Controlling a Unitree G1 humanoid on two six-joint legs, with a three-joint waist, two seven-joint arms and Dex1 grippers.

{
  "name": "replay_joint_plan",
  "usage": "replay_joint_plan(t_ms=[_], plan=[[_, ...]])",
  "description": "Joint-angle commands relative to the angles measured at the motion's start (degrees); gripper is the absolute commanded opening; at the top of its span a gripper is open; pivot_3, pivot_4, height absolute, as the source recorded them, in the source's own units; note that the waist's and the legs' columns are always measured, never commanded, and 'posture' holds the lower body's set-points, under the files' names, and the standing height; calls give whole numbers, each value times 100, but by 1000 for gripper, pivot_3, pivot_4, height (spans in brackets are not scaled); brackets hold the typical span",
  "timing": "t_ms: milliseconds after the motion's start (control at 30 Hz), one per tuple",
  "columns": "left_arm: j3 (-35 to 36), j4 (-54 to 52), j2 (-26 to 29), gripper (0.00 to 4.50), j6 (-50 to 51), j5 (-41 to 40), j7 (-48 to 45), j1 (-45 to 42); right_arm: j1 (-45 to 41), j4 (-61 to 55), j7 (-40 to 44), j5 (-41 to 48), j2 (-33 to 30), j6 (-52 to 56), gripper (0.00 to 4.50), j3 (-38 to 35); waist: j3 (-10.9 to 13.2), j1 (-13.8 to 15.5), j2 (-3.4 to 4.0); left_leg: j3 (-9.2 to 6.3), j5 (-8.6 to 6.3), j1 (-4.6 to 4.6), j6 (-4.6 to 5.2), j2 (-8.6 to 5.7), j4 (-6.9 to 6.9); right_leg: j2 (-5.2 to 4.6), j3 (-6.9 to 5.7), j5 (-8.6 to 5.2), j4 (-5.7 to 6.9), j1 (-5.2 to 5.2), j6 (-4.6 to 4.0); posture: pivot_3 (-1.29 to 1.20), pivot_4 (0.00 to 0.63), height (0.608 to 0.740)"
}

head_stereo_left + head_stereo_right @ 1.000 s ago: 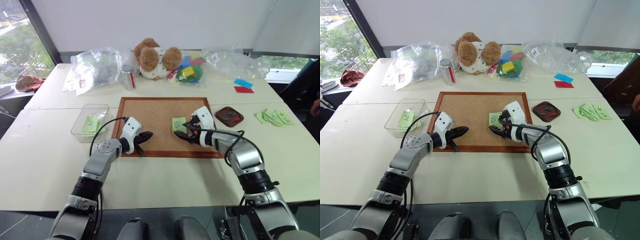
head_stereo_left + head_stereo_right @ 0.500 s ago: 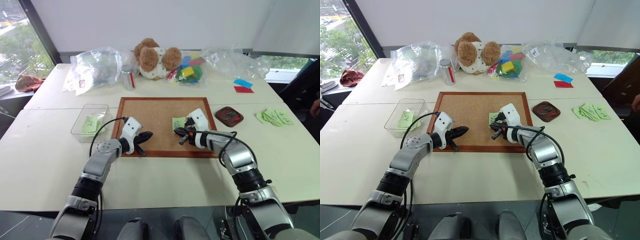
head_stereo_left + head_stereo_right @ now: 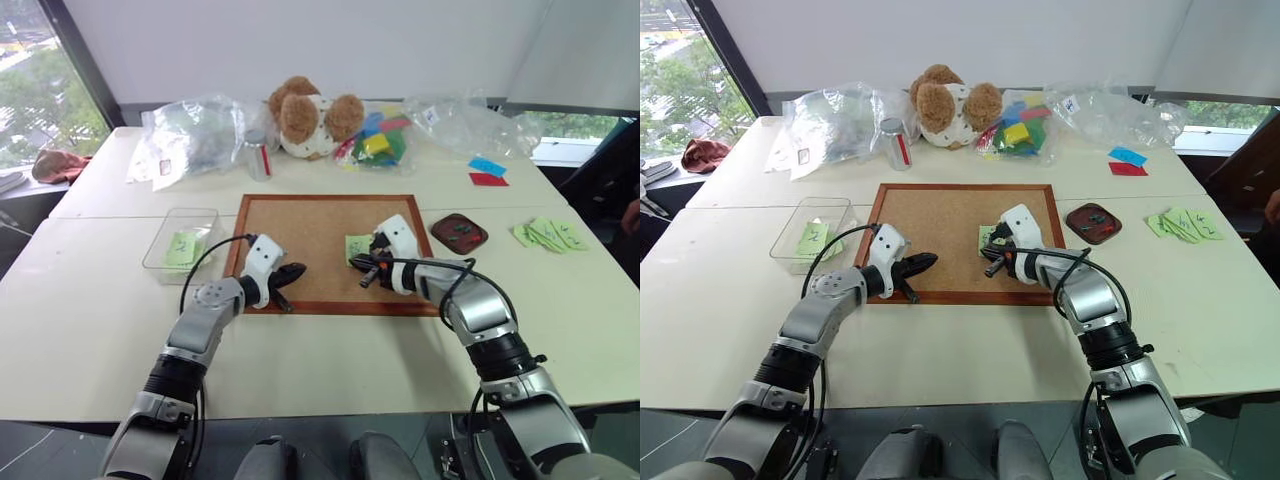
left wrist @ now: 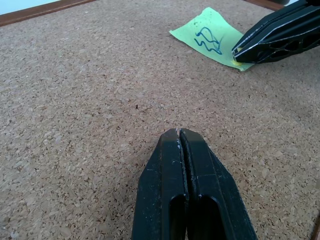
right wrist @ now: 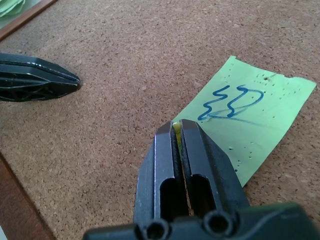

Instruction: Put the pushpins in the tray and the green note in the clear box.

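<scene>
The right gripper (image 5: 179, 131) has its fingers (image 5: 200, 155) pressed together on something small and yellow at the near edge of the green note (image 5: 250, 120). Whether that is a pushpin head or the paper's lifted edge cannot be told. The left gripper (image 4: 179, 137) has its fingers together on nothing and hovers just over the bare corkboard (image 3: 300, 225), apart from the note.

The note lies flat on the corkboard, right of centre, with blue scribble on it and small holes near one edge. It looks thin, limp and very light. It will likely bend or tear if dragged, so an edge or corner pinch seems the best hold, and any pin through it should come out first. A pin would be tiny, hard and easy to drop, best nipped by its head.

The tray (image 3: 458, 234) sits on the desk (image 3: 100, 300) just right of the corkboard, with small dark pushpins (image 3: 461, 231) in it. The clear box (image 3: 180, 240) stands left of the corkboard and already holds a green slip (image 3: 181, 247).
</scene>
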Motion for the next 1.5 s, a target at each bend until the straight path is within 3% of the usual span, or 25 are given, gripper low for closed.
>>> replay_joint_plan(t_ms=[33, 267, 400, 500, 733, 933, 1200, 1467, 1500], plan=[[-181, 315, 19, 0, 144, 180, -44, 179, -366, -813, -26, 148, -178, 112, 42, -411, 0, -3, 0, 0, 1, -2, -2, 0, 0, 0, 0, 0, -1, -1, 0, 0, 150, 740], [-132, 477, -46, 0, 109, 145, -78, -2, -319, -1475, 14, 256, -346, 482, 42, -440, -2, 6, -3, -6, -12, 12, 20, 0, 0, -1, -6, 0, -6, 17, 0, 0, 150, 740], [297, 300, -217, 0, 596, -395, -114, -308, -278, -1844, 56, 331, -470, 690, 42, -443, -1, 28, -3, -6, -14, 9, 24, -1, 3, -5, -7, 0, -6, 18, 0, 0, 150, 740], [482, 41, -166, 794, 1062, -728, -316, -555, -239, -2120, 149, 394, -660, 798, 0, -434, 0, 14, -5, -8, -15, -1, 27, -1, 6, -5, -9, 0, -6, 11, 0, 0, 150, 740], [1510, -84, -317, 4372, 2689, -2139, -223, -1381, -107, -2575, 472, 514, -1218, 855, 0, -444, 3, 1, -7, -10, 4, -42, -7, -1, 3, -3, -14, 0, -5, -35, 0, 0, 150, 740], [2527, 342, -829, 4445, 3894, -3230, 550, -2020, -65, -2909, 665, 716, -1436, 939, 0, -402, 5, -4, -11, -9, 4, -53, -8, -2, 6, -3, -13, 1, -5, -44, 1, 0, 150, 740], [3307, 832, -1519, 4445, 4968, -4149, 1628, -2536, -231, -3307, 737, 997, -1411, 1133, 0, -302, 11, 3, -21, -9, 7, -54, -13, -2, 7, -2, -13, 1, -4, -46, 2, 0, 150, 740], [3546, 607, -1965, 4445, 5700, -4773, 2309, -2527, -324, -3324, 697, 1057, -1376, 1122, 0, -132, 12, 0, -23, -9, 11, -54, -19, -3, 6, -2, -12, 1, -2, -50, 2, 0, 150, 740], [3578, 574, -2006, 4212, 5758, -4839, 2395, -2498, -326, -3315, 692, 1055, -1382, 1112, 0, -125, 12, 0, -23, -9, 11, -54, -20, -3, 6, -2, -11, 1, -2, -50, 2, 0, 150, 740]])
